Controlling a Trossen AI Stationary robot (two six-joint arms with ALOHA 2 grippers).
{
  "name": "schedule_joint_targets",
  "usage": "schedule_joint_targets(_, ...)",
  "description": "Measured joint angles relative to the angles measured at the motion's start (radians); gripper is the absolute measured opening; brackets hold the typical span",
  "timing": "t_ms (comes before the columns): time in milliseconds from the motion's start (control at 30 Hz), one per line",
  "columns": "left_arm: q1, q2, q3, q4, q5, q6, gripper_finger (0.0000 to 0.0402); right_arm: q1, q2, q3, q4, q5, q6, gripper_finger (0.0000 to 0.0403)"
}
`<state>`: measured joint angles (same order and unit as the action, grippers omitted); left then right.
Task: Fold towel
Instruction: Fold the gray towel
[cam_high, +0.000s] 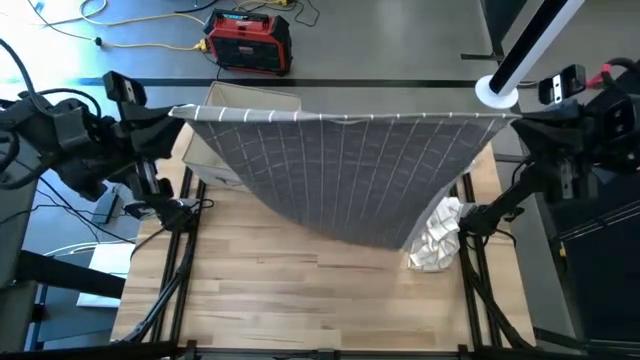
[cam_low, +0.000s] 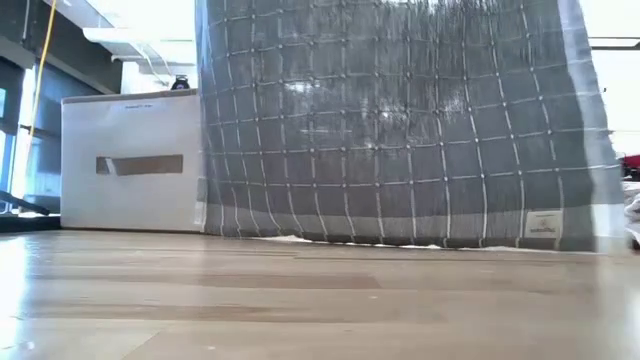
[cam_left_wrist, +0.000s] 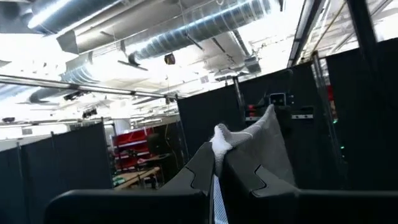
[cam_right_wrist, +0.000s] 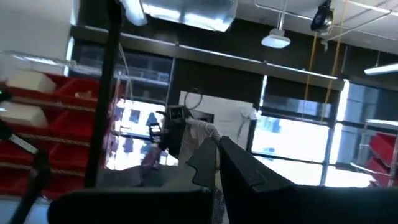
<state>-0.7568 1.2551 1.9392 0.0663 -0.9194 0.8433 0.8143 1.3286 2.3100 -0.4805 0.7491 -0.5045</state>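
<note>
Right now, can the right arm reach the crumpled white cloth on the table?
Probably not as things stand. The right gripper is shut on a corner of the grey towel, held up and stretched with the left gripper. The white cloth lies below; reaching it means dropping the towel.

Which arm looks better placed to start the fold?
Neither clearly. The left gripper and right gripper each pinch a top corner of the grey checked towel, stretched level between them, its lower edge hanging by the wooden table. The fold probably needs both moving together.

Grey floor with yellow cable (cam_high: 130, 45), red case (cam_high: 249, 41), silver ceiling ducts (cam_left_wrist: 186, 37), black partitions (cam_left_wrist: 68, 155).
</note>
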Motion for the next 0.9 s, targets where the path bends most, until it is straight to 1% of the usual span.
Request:
schedule_joint_targets(100, -0.028, 0.002, 0.000, 0.002, 0.069, -0.012, 0.0004, 0.000, 0.012, 0.000, 0.017, -0.143, 0.057, 0.0000)
schedule_joint_targets(233, -0.076, 0.014, 0.000, 0.005, 0.201, -0.090, 0.0004, 0.002, 0.060, 0.000, 0.072, -0.334, 0.115, 0.0000)
schedule_joint_targets(300, -0.105, 0.026, 0.000, 0.007, 0.255, -0.113, 0.0004, 0.016, 0.087, 0.000, 0.090, -0.385, 0.134, 0.0000)
schedule_joint_targets(400, -0.150, 0.055, 0.000, 0.014, 0.278, -0.095, 0.0004, 0.040, 0.129, 0.000, 0.109, -0.386, 0.140, 0.0000)
schedule_joint_targets(633, -0.235, 0.135, 0.000, 0.107, 0.258, 0.008, 0.0004, 0.130, 0.201, 0.000, 0.169, -0.378, 0.121, 0.0000)
schedule_joint_targets(900, -0.309, 0.184, 0.000, 0.235, 0.248, 0.109, 0.0004, 0.251, 0.230, 0.000, 0.302, -0.244, -0.042, 0.0000)
